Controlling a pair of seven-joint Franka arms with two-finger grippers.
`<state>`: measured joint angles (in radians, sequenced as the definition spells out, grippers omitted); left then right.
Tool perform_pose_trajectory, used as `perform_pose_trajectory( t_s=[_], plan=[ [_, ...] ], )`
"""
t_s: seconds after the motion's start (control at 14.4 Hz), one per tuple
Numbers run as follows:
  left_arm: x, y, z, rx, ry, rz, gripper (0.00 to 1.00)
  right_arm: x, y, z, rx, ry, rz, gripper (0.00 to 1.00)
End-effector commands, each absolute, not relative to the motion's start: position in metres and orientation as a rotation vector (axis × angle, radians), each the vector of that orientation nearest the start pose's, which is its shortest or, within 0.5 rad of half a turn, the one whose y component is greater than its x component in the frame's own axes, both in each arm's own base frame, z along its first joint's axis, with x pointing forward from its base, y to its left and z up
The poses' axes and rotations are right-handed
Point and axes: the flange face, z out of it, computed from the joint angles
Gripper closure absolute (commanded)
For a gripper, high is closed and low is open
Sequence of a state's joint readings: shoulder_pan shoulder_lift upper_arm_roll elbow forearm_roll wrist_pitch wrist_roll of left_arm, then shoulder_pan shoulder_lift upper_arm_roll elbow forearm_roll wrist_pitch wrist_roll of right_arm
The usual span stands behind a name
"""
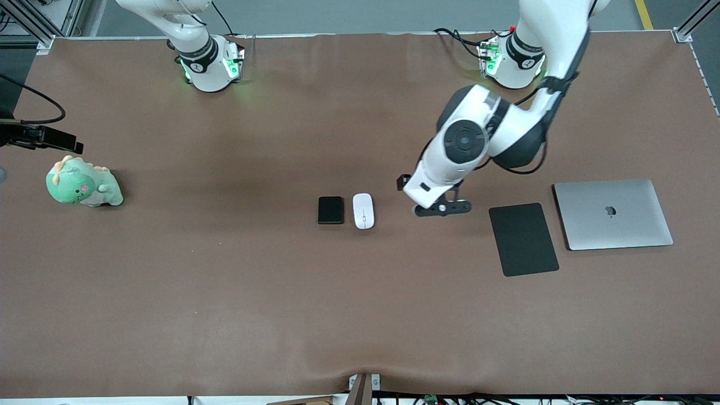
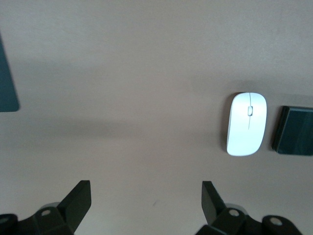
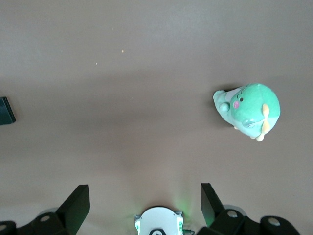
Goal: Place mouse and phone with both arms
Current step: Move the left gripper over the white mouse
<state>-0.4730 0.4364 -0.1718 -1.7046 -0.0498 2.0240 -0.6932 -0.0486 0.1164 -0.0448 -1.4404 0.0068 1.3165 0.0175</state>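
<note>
The white mouse (image 1: 363, 211) lies mid-table with the black phone (image 1: 330, 210) close beside it, toward the right arm's end. My left gripper (image 1: 442, 207) hangs low over bare table between the mouse and the black pad, open and empty. In the left wrist view its fingers (image 2: 78, 200) stand wide apart over bare table, with the mouse (image 2: 247, 124) and the phone (image 2: 293, 131) off to one side. My right gripper (image 3: 144, 193) is open and empty, high over the table. It is at the left edge of the front view.
A flat matte black pad (image 1: 523, 239) and a closed silver laptop (image 1: 613, 214) lie toward the left arm's end. A green plush dinosaur (image 1: 84, 185) sits toward the right arm's end, also in the right wrist view (image 3: 247, 110). A brown mat (image 1: 225, 292) covers the table.
</note>
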Motion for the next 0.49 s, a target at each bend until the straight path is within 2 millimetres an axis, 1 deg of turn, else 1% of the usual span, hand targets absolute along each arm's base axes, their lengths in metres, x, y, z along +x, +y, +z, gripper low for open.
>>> perform_pose_trajectory(
  t_s=[0.0,0.07,0.21,0.28,0.42],
  plan=[
    [0.512,-0.417,0.298,-3.133,-0.197,0.207,0.00,0.563,-0.030,0.593,-3.111,0.124,0.408,0.00],
    [0.509,-0.424,0.287,-3.132,-0.221,0.208,0.00,0.567,-0.027,0.586,-3.107,0.116,0.422,0.00],
    [0.500,-0.443,0.266,-3.155,-0.241,0.179,0.00,0.573,-0.018,0.574,-3.092,0.097,0.441,0.00],
    [0.495,-0.453,0.257,-3.164,-0.250,0.156,0.00,0.576,-0.015,0.568,-3.080,0.090,0.452,0.00],
    [0.491,-0.467,0.240,-3.164,-0.279,0.103,0.00,0.583,-0.006,0.552,-3.045,0.075,0.470,0.00]
  ],
)
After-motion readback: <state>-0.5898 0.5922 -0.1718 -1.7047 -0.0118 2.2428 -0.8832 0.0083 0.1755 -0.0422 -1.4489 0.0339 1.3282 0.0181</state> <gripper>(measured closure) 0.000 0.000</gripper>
